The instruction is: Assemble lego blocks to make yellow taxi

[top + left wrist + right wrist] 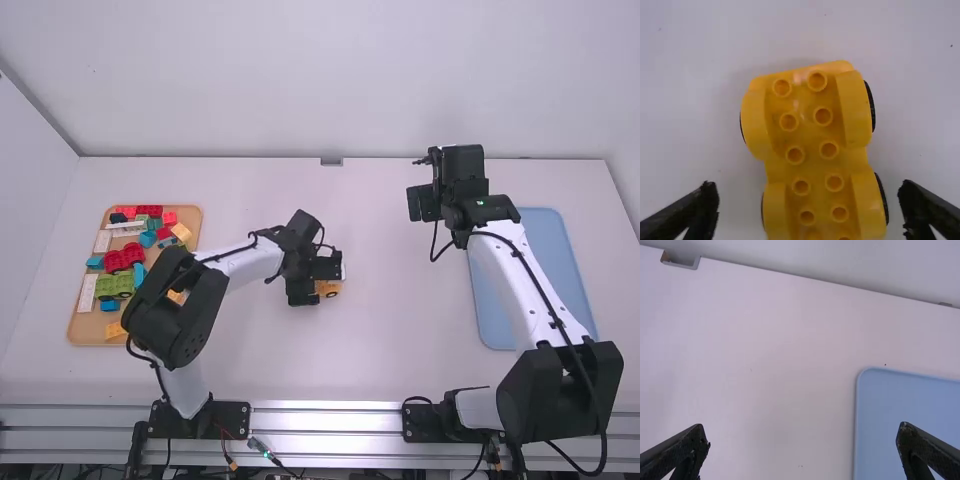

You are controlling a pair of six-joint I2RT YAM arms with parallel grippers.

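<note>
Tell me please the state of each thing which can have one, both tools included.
Left tool: open, at the yellow car base.
Yellow car base: on the table, studs up and bare, wheels on, not gripped.
Right tool: open, holding nothing.
Wooden tray: flat, loaded with loose blocks.
Blue tray: lying flat.

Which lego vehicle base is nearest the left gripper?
The yellow one, out on the table; the red base and green base sit on the tray.

Passable across bare worktop (400, 310) between yellow vehicle base (330, 289) and blue tray (550, 240). Obstructed at brown tray (86, 330) by left arm (175, 315), over blue tray by right arm (515, 285).
</note>
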